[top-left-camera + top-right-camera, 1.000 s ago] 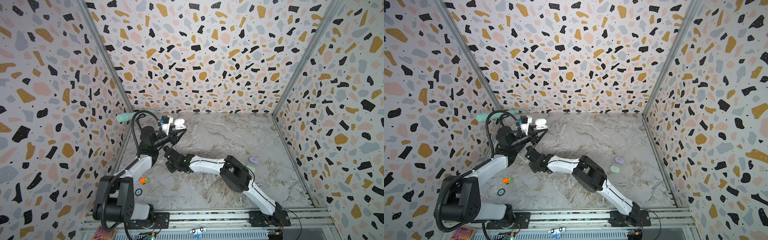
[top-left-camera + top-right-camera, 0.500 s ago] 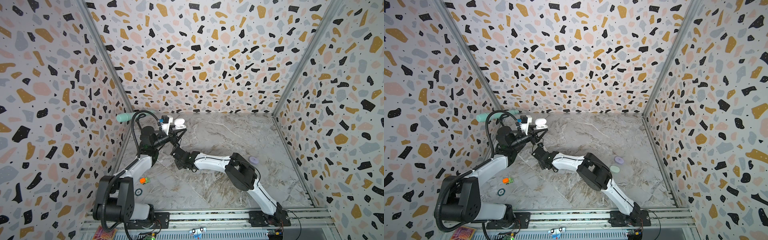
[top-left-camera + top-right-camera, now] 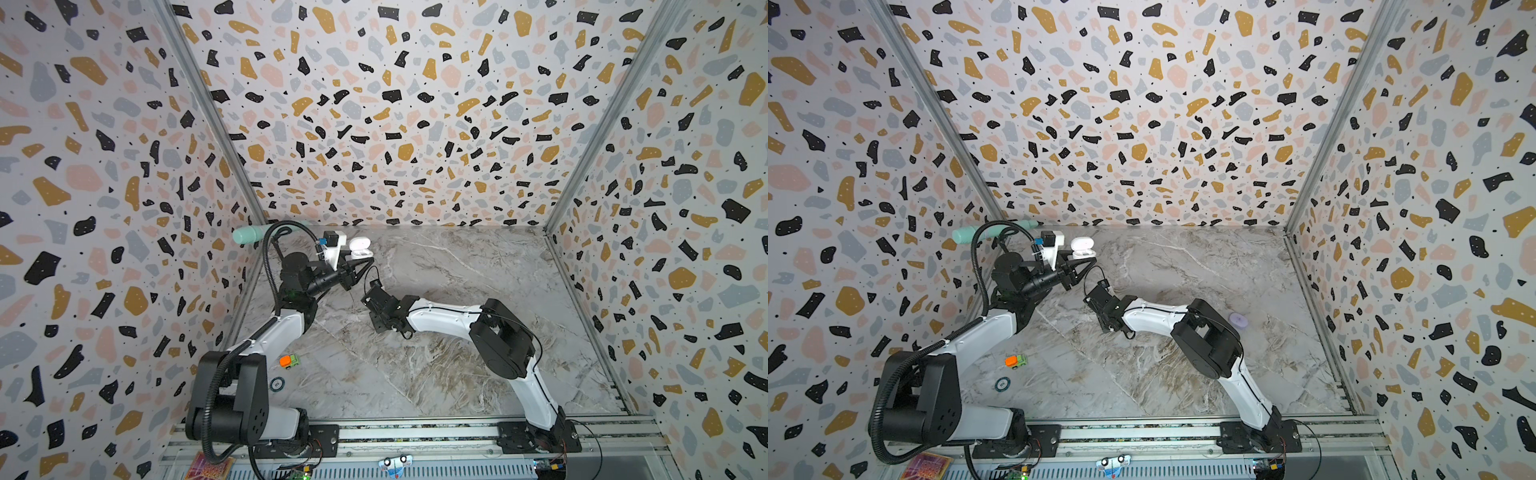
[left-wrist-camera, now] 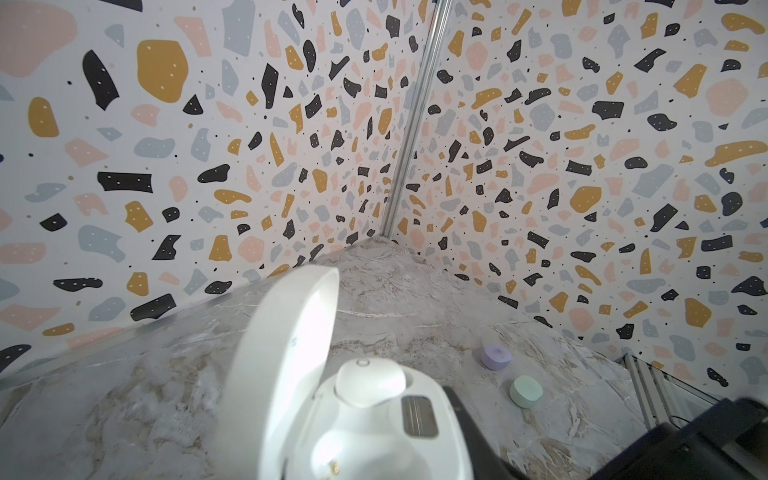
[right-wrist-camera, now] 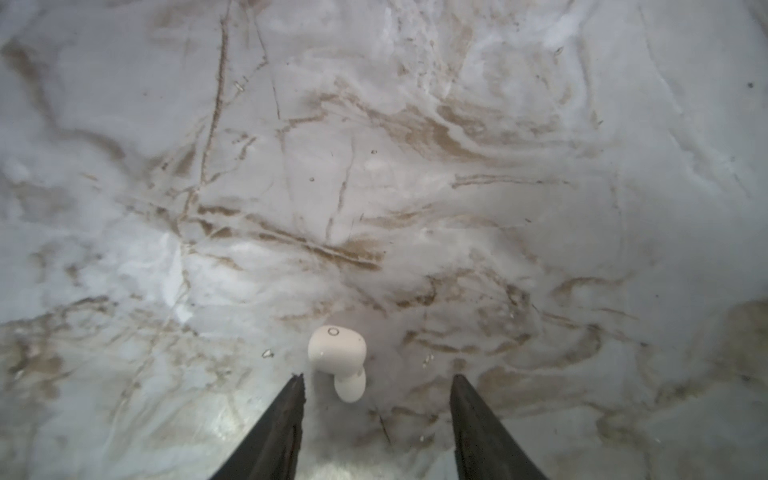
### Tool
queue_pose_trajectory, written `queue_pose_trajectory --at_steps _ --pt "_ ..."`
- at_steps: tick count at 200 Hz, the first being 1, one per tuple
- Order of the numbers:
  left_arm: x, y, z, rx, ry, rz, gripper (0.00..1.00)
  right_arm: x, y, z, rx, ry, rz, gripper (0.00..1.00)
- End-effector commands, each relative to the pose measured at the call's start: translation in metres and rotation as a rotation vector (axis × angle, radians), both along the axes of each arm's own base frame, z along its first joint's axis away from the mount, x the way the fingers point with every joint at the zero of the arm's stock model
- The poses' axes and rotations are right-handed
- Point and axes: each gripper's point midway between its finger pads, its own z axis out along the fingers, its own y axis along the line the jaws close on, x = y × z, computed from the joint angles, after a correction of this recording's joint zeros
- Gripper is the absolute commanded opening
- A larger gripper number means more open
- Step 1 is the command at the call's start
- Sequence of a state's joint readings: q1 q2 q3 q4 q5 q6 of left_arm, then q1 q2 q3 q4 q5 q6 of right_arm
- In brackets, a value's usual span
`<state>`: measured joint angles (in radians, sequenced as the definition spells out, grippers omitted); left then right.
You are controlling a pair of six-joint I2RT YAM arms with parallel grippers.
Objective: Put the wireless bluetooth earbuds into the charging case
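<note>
White earbud (image 5: 337, 357) on marble (image 5: 374, 166), stem-end toward spread right gripper (image 5: 377, 377); charging case (image 4: 374, 428) tight in left gripper (image 3: 368, 260).

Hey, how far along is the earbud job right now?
Done: one seated earbud sits in the open white charging case, gripped by the left pincer. In hand: the open right pincer frames a loose earbud on the table, untouched. Left: grasp it, fill the empty slot.

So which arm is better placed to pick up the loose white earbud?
Right. The right gripper hangs over the table with open fingers either side of the white earbud; the left gripper is occupied holding the open charging case.
</note>
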<state>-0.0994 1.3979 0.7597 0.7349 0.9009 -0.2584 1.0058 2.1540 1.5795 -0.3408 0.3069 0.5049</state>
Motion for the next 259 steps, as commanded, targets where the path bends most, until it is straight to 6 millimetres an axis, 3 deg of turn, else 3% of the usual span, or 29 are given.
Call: queue_pose_trajectory --at_steps 1,32,94,159,201,259 --pt "-0.004 -0.001 0.012 -0.011 -0.06 -0.016 0.11 0.003 -0.003 0.039 0.072 -0.035 -0.014 0.6" --pt "-0.004 -0.001 0.012 -0.011 -0.06 -0.017 0.12 0.008 0.0 0.045 0.114 -0.041 0.0 0.62" --pt "-0.005 -0.001 0.012 -0.012 -0.06 -0.018 0.12 0.009 0.011 0.016 0.05 0.009 0.052 0.62" --pt "-0.005 -0.001 0.011 -0.014 -0.053 -0.022 0.12 0.019 0.015 0.001 -0.017 -0.002 0.043 0.66" --pt "-0.005 -0.001 0.009 -0.014 -0.051 -0.023 0.12 0.022 0.001 -0.004 -0.096 -0.007 0.006 0.65" --pt "-0.004 -0.002 0.009 -0.017 -0.048 -0.027 0.12 0.026 -0.031 0.016 -0.103 -0.069 -0.071 0.62"
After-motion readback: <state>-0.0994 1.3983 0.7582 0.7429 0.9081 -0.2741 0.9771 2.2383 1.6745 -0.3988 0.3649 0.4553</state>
